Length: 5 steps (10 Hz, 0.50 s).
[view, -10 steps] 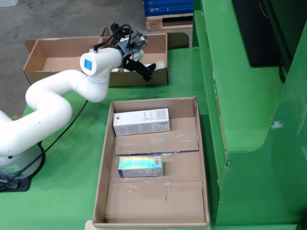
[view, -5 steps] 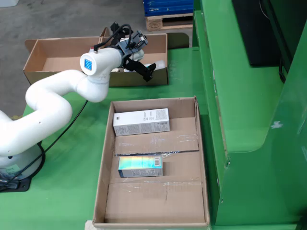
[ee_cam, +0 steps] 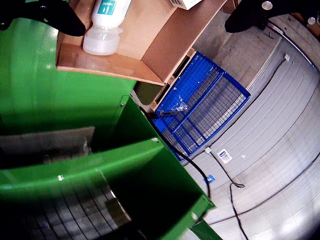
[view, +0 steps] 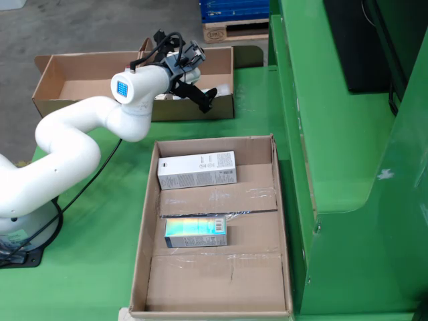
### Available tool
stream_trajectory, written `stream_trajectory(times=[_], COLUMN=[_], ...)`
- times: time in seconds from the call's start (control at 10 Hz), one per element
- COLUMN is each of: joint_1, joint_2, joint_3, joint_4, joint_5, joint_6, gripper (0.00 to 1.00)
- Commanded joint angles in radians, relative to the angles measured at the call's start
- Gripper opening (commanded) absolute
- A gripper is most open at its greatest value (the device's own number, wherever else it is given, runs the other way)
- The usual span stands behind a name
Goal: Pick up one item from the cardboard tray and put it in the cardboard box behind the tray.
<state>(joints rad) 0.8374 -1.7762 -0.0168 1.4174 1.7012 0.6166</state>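
In the fixed view my gripper (view: 200,75) hangs over the right end of the cardboard box (view: 47,83) behind the tray, open and holding nothing. The wrist view shows its black fingertips (ee_cam: 47,15) spread wide at the top corners around open space (ee_cam: 150,12). A white bottle with a teal label (ee_cam: 106,25) lies inside the box (ee_cam: 165,45) below them; it shows as a white shape (view: 223,89) in the fixed view. The cardboard tray (view: 214,274) holds a white carton (view: 197,170) and a shiny teal carton (view: 196,232).
A tall green machine housing (view: 334,134) runs along the tray's right side. A blue crate (view: 234,10) on a wooden pallet (view: 227,30) stands behind the box. The arm's base (view: 20,231) and its cable (view: 87,187) sit at the left.
The gripper has shifted slightly upward over the box's right end. The cartons in the tray have not moved.
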Motion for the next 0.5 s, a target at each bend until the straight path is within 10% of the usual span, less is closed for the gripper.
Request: stream_trajectory(times=[0.0, 0.4], joint_1=[-0.003, 0.036], joint_2=[0.104, 0.185], joint_3=[0.017, 0.017], joint_4=[0.075, 0.178], joint_5=[0.005, -0.007], joint_6=[-0.056, -0.107], gripper=[1.00, 1.00])
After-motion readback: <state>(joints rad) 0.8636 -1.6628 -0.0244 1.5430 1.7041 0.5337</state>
